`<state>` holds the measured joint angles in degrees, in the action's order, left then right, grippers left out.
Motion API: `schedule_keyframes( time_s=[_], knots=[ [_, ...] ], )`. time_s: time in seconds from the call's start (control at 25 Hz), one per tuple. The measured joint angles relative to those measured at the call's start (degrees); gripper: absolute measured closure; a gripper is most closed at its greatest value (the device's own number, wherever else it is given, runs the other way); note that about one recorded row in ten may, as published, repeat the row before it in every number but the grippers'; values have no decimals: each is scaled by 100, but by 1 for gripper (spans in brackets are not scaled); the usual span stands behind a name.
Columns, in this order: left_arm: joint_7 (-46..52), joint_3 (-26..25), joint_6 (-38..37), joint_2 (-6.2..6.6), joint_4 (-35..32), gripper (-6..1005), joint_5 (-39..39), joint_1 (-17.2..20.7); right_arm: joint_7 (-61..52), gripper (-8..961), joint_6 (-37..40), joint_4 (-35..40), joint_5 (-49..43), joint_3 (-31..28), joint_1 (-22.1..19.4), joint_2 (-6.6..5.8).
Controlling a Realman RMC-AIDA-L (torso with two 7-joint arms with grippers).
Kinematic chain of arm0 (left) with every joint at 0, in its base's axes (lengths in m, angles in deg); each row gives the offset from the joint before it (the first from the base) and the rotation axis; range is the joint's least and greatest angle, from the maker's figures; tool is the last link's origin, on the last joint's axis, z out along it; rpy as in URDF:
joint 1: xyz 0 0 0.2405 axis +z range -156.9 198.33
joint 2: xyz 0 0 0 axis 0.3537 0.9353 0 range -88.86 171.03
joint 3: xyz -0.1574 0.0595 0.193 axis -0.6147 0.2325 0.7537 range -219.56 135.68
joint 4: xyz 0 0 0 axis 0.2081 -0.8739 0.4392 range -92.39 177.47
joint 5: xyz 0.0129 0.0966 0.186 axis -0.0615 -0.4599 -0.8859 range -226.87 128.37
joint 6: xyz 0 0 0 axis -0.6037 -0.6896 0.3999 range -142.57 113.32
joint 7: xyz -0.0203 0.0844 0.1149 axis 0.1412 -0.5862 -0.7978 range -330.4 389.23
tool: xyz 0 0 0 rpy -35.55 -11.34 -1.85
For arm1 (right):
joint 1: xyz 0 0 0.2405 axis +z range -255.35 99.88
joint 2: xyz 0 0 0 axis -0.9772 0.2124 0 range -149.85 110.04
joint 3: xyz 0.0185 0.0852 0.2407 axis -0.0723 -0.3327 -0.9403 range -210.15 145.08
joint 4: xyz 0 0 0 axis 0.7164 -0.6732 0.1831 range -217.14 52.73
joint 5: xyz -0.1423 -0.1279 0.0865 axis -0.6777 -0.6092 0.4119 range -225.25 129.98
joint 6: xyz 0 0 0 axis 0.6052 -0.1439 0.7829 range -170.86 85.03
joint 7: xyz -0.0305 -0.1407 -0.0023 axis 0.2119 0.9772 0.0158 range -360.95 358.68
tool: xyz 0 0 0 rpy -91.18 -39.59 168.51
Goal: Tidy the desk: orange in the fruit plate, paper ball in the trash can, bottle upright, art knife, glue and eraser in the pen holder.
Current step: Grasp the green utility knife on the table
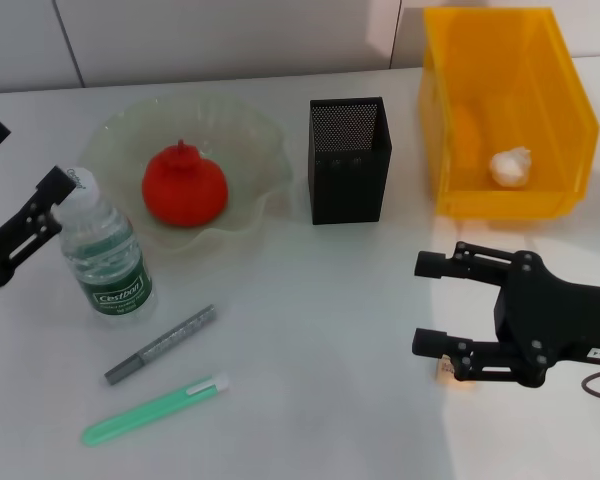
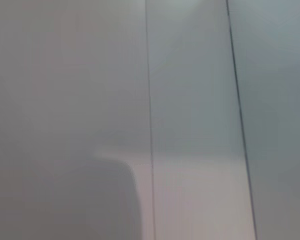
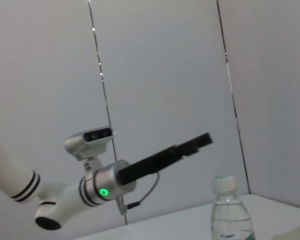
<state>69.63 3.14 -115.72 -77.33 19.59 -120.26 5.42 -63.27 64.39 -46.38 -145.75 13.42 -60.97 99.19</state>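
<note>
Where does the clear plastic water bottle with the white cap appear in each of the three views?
Head view: the clear plastic water bottle with the white cap stands upright at the left, beside the left hand.
Left wrist view: not in it; only a plain grey wall shows.
Right wrist view: its cap and neck rise at the lower edge.
Shared landmark: the left hand, seen near the bottle in both views.

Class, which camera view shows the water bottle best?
The head view: the whole bottle stands upright beside the plate. The right wrist view catches only its cap and shoulders. The left wrist view shows only wall.
</note>
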Motion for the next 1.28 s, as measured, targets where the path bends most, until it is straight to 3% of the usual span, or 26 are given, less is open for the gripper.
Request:
schedule_keyframes(
  time_s=[0.16, 0.28, 0.44, 0.64, 0.88, 1.08, 1.28],
  knots=[
    [132, 247, -846, 19, -199, 186, -180, 152, 0, 177, 16, 49, -30, -59, -8, -23],
    [563, 624, -909, -6, -723, 186, -509, 233, -1, 177, 7, 73, -53, -38, -11, -99],
    [1520, 1467, -452, -54, -1777, 186, -673, 465, -37, 177, 111, 132, -262, 15, 4, -251],
    [2841, 2666, 624, -22, -3562, 187, -959, 990, -85, 178, 206, 455, -768, -37, -65, -293],
    [4824, 3475, 1459, -17, -5871, 187, -2404, 1465, -200, 178, 157, 475, -980, -43, -110, -368],
    [6703, 3841, 1369, -5, -7418, 187, -4073, 1298, -209, 178, 141, 497, -1215, -44, -108, -376],
    [7949, 3913, 563, -14, -7664, 187, -4710, 499, -211, 179, 140, 496, -1252, -50, -117, -357]
  ],
)
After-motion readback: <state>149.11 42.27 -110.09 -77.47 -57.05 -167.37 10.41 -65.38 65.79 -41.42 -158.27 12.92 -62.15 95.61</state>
